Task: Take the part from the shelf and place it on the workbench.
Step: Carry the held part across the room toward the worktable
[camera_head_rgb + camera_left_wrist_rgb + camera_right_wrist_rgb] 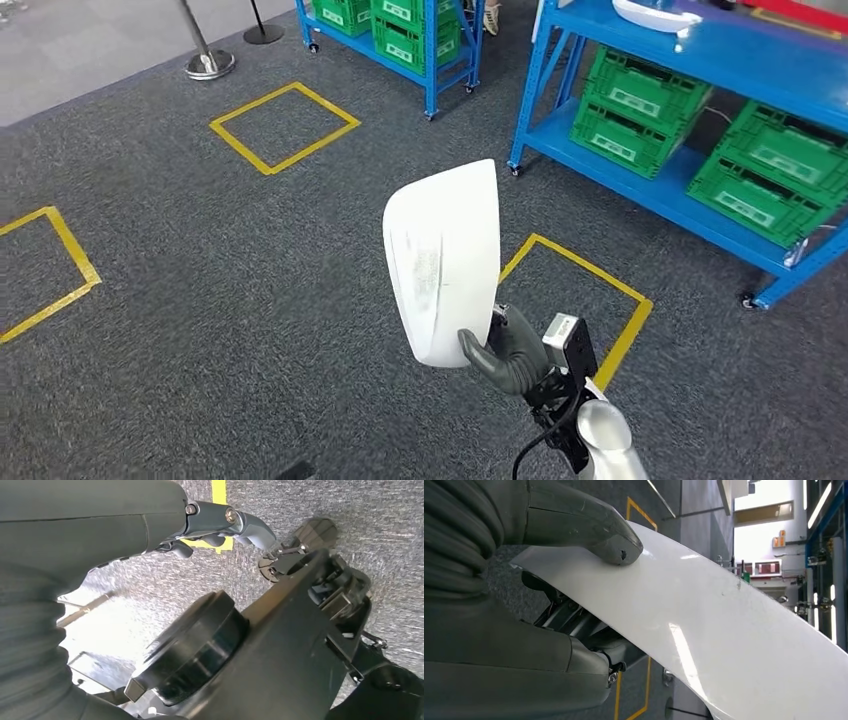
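Holding white part point(442, 262), robot hand point(505, 350).

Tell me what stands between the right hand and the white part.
Nothing does. The right hand already grips the white part by its lower end, thumb pressed on its face, holding it upright above the grey carpet. I cannot pick out a workbench.

Part point(442, 262) stood upright in right hand point(512, 352), above floor point(200, 300); shelf point(700, 90) with crates point(640, 115) stood behind, to right
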{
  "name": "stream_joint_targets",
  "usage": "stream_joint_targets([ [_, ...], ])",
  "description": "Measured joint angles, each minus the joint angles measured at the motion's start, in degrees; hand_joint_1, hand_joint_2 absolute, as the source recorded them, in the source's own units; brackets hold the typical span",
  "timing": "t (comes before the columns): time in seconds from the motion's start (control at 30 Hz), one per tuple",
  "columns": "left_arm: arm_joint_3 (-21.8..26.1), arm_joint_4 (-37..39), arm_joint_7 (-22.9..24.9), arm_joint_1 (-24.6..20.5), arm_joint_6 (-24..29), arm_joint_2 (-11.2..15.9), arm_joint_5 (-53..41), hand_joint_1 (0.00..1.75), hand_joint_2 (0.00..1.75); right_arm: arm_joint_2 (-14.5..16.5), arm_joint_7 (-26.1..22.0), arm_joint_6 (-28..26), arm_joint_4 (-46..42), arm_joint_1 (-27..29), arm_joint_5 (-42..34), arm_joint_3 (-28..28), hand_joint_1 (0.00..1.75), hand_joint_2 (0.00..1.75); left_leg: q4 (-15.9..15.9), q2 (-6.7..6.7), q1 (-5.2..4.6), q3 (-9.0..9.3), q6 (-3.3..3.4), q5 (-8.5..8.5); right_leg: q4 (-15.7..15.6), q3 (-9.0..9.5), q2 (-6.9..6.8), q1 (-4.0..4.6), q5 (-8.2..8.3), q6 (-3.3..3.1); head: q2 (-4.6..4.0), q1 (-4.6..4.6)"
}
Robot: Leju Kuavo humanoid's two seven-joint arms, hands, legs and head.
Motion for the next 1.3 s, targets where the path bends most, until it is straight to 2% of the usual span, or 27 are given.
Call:
stream_joint_targets([
  [0.07,0.02,0.01,-0.36,0.16,0.0,0.04,0.69,0.0,1.75,-0.11,0.22,0.02,-0.07,0.01,-0.51,-0.2,1.75,1.75,-0.15,-1.39,-0.02,-0.28,0.9,0.38,0.07,0.05,-0.62,-0.14,-0.09,0.67,0.0,0.07],
  [0.13,0.08,0.01,-0.83,0.25,0.0,0.08,1.55,0.0,1.75,-0.25,0.05,0.18,-0.06,-0.01,-1.03,-0.44,1.75,1.75,-0.42,-2.67,0.13,-0.47,1.68,0.81,2.27,-0.83,1.94,-0.51,-1.7,1.37,0.0,0.14],
  [0.2,0.39,0.0,-0.8,0.25,0.0,0.12,2.27,0.0,1.75,-0.4,-0.35,0.31,0.24,-0.05,-1.45,-0.74,1.75,1.75,-0.5,-3.99,0.21,-0.78,2.21,1.14,8.81,-3.89,5.53,-0.73,-5.23,1.73,0.0,0.3],
  [0.27,0.79,0.02,-0.52,0.5,0.0,0.16,2.56,0.0,1.75,-0.49,-0.5,0.36,0.91,-0.07,-1.69,-0.95,1.75,1.75,-0.4,-5.49,0.13,-1.16,2.42,1.32,15.77,-7.45,6.57,-0.7,-7.77,1.72,0.0,0.38],
  [0.3,0.91,0.03,-0.39,0.75,0.0,0.19,2.5,0.0,1.75,-0.5,-0.52,0.42,1.26,-0.08,-1.74,-0.97,1.75,1.75,-0.31,-6.33,0.09,-1.31,2.4,1.4,16.88,-8.14,6.7,-0.69,-7.55,1.62,0.0,0.38],
  [0.33,0.94,0.04,-0.28,1.04,0.0,0.23,2.41,0.0,1.75,-0.5,-0.57,0.49,1.57,-0.1,-1.76,-0.97,1.75,1.75,-0.22,-7.19,0.08,-1.41,2.34,1.47,15.65,-7.66,6.87,-0.69,-6.21,1.45,0.0,0.38],
  [0.37,0.94,0.05,-0.19,1.27,0.0,0.27,2.32,0.0,1.75,-0.5,-0.66,0.56,1.82,-0.16,-1.77,-0.97,1.75,1.75,-0.13,-8.08,0.09,-1.46,2.22,1.56,12.28,-6.06,7.33,-0.71,-4.09,1.24,0.0,0.38],
  [0.43,0.95,0.05,-0.09,1.45,0.0,0.33,2.23,0.0,1.75,-0.52,-0.9,0.63,2.25,-0.44,-1.84,-0.97,1.75,1.75,0.05,-9.69,0.09,-1.66,1.81,1.76,4.26,-2.3,9.94,-0.83,-0.75,0.87,0.0,0.37],
  [0.5,0.97,0.03,-0.36,1.4,0.0,0.41,2.27,0.0,1.75,-0.55,-1.12,0.54,2.75,-0.78,-2.08,-0.97,1.75,1.75,0.02,-11.02,0.18,-2.1,1.1,2.1,0.78,-0.83,11.35,-0.78,0.06,0.71,0.0,0.37],
  [0.57,1.01,0.02,-0.74,1.46,0.0,0.54,2.37,0.0,1.75,-0.54,-1.22,0.31,3.31,-1.04,-2.37,-0.98,1.75,1.75,-0.33,-11.99,0.34,-2.55,0.27,2.55,0.44,-0.81,10.08,-0.64,0.42,0.28,0.0,0.38],
  [0.6,1.04,0.03,-0.81,1.52,0.0,0.6,2.41,0.0,1.75,-0.52,-1.25,0.21,3.57,-1.21,-2.47,-0.99,1.75,1.75,-0.24,-11.36,0.38,-2.83,0.0,2.48,0.13,-0.74,9.44,-0.66,0.71,-0.11,0.0,0.37],
  [0.63,1.07,0.03,-0.83,1.54,0.0,0.66,2.42,0.0,1.75,-0.5,-1.28,0.16,3.77,-1.4,-2.54,-0.99,1.75,1.75,0.51,-9.94,0.31,-3.36,-0.2,1.89,-0.22,-0.65,8.77,-0.72,0.99,-0.52,0.0,0.33],
  [0.7,1.09,0.03,-0.81,1.34,0.0,0.72,2.43,0.0,1.75,-0.46,-1.33,0.04,4.15,-1.65,-2.5,-1.03,1.75,1.75,5.72,-6.03,0.25,-5.82,-0.55,-1.41,-0.63,-0.58,7.19,-0.65,1.27,-1.11,0.0,0.26],
  [0.73,1.09,0.03,-0.75,1.21,0.0,0.72,2.42,0.0,1.75,-0.47,-1.35,-0.08,4.36,-1.66,-2.37,-1.06,1.75,1.75,9.47,-4.86,0.27,-7.47,-0.8,-3.43,-0.65,-0.62,6.33,-0.55,1.26,-1.26,0.0,0.24],
  [0.77,1.09,0.02,-0.58,1.11,0.0,0.72,2.32,0.0,1.75,-0.48,-1.39,-0.33,4.6,-1.65,-2.11,-1.09,1.75,1.75,12.91,-4.33,0.35,-8.91,-1.05,-4.97,-0.63,-0.68,5.41,-0.48,1.24,-1.33,0.0,0.24],
  [0.8,1.09,0.03,-0.34,1.09,0.0,0.74,2.13,0.0,1.75,-0.49,-1.45,-0.66,4.8,-1.63,-1.79,-1.12,1.75,1.75,14.8,-4.14,0.45,-9.58,-1.25,-5.53,-0.6,-0.75,4.57,-0.46,1.22,-1.35,0.0,0.24],
  [0.83,1.09,0.03,-0.1,1.11,0.0,0.79,1.88,0.0,1.75,-0.5,-1.57,-1.08,4.92,-1.63,-1.47,-1.12,1.75,1.75,14.84,-4.0,0.57,-9.33,-1.42,-5.17,-0.55,-0.83,3.8,-0.47,1.19,-1.32,0.0,0.24],
  [0.9,1.09,-0.03,-0.18,0.98,0.0,0.97,1.45,0.0,1.75,-0.5,-1.89,-1.95,5.0,-1.64,-1.14,-1.18,1.75,1.75,8.73,-2.8,0.89,-5.49,-1.73,-2.11,-0.17,-0.93,2.3,-0.57,0.97,-1.0,0.0,0.24],
  [0.97,1.09,-0.18,-0.87,0.48,0.0,1.05,1.27,0.0,1.75,-0.5,-2.13,-2.44,5.0,-1.6,-1.23,-1.4,1.75,1.75,2.27,-0.38,0.87,-1.72,-1.48,-0.02,0.49,-0.95,0.97,-0.44,0.49,-0.3,0.0,0.2],
  [1.0,1.09,-0.25,-1.16,0.17,0.0,1.04,1.1,0.0,1.75,-0.51,-2.23,-2.51,4.99,-1.53,-1.38,-1.55,1.75,1.75,1.02,0.35,0.78,-1.02,-1.04,0.2,0.72,-0.92,0.45,-0.31,0.27,0.07,0.0,0.22],
  [1.03,1.08,-0.29,-1.38,-0.08,0.0,1.04,0.81,0.0,1.75,-0.51,-2.38,-2.5,4.98,-1.36,-1.61,-1.71,1.75,1.75,0.98,0.51,0.64,-1.09,-0.5,0.04,0.83,-0.83,-0.05,-0.13,0.12,0.39,0.0,0.25],
  [1.1,1.03,-0.32,-1.66,-0.22,0.0,1.24,0.06,0.0,1.75,-0.51,-2.77,-2.37,4.97,-0.66,-2.11,-2.09,1.75,1.75,0.98,-0.74,0.64,-1.18,0.47,0.24,0.92,-0.52,-0.64,-0.24,-0.21,1.06,0.0,0.37],
  [1.13,1.0,-0.34,-1.76,-0.14,0.0,1.33,-0.21,0.0,1.75,-0.51,-2.94,-2.3,4.96,-0.24,-2.28,-2.29,1.75,1.75,0.89,-1.36,0.68,-1.2,0.81,0.34,1.38,-0.54,0.25,-0.42,-0.7,1.41,0.0,0.4],
  [1.17,0.98,-0.36,-1.83,-0.08,0.0,1.43,-0.39,0.0,1.75,-0.51,-3.08,-2.23,4.96,0.19,-2.37,-2.51,1.75,1.75,0.8,-2.09,0.73,-1.23,1.18,0.47,2.93,-1.16,1.9,-0.65,-1.82,1.72,0.0,0.48],
  [1.23,0.95,-0.41,-1.96,-0.08,0.0,1.51,-0.5,0.0,1.75,-0.57,-3.21,-2.14,4.98,0.94,-2.4,-2.89,1.75,1.75,0.75,-3.47,0.76,-1.48,1.7,0.71,9.31,-4.2,5.57,-0.83,-5.3,1.99,0.0,0.63],
  [1.27,0.94,-0.43,-1.98,-0.09,0.0,1.55,-0.52,0.0,1.75,-0.61,-3.24,-2.1,4.99,1.34,-2.4,-3.06,1.75,1.75,0.75,-4.35,0.67,-1.62,1.89,0.8,13.36,-6.3,6.42,-0.79,-6.91,1.94,0.0,0.7],
  [1.3,0.93,-0.44,-1.85,-0.06,0.0,1.57,-0.52,0.0,1.75,-0.64,-3.21,-2.08,5.01,1.66,-2.38,-3.2,1.75,1.75,0.76,-5.23,0.54,-1.69,2.0,0.86,16.22,-7.9,6.66,-0.71,-7.6,1.78,0.0,0.71],
])
